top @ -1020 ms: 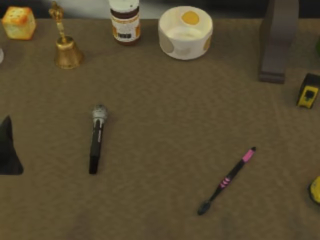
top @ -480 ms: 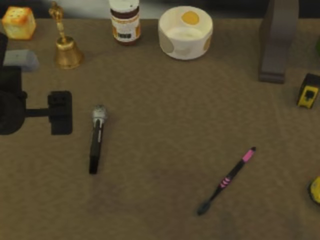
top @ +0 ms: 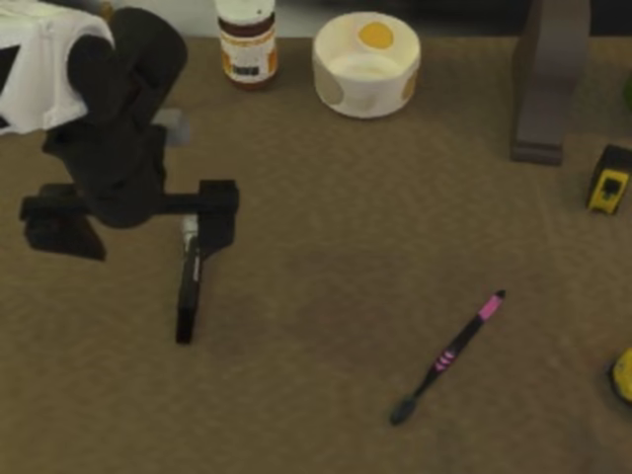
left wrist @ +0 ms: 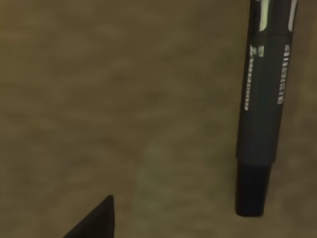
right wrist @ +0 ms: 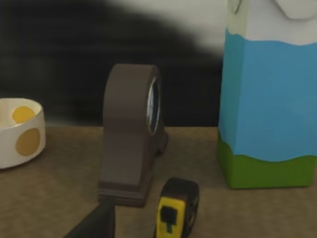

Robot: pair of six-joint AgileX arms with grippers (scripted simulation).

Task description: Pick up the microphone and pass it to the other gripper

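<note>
The mic (top: 187, 292) lay flat on the table's left half, its black handle with pale lettering pointing toward the near edge and its silver-grey mesh head at the far end, seemingly tucked under the left gripper (top: 207, 225) and mostly hidden by it.

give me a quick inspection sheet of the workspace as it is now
surface: brown table, no spills seen
job's things: mic lies flat at the table's left, head under the left hand, not lifted
clutter: toothbrush to the right of the mic; jar and bowl at the far edge; clock, tape measure, a yellow thing at the right edge; carton in the right wrist view
hands: left hand over the mic's head, fingers not readable; right hand out of the top view, only a dark tip in its wrist view
cables: nothing seen
surroundings: dark behind the table
</note>
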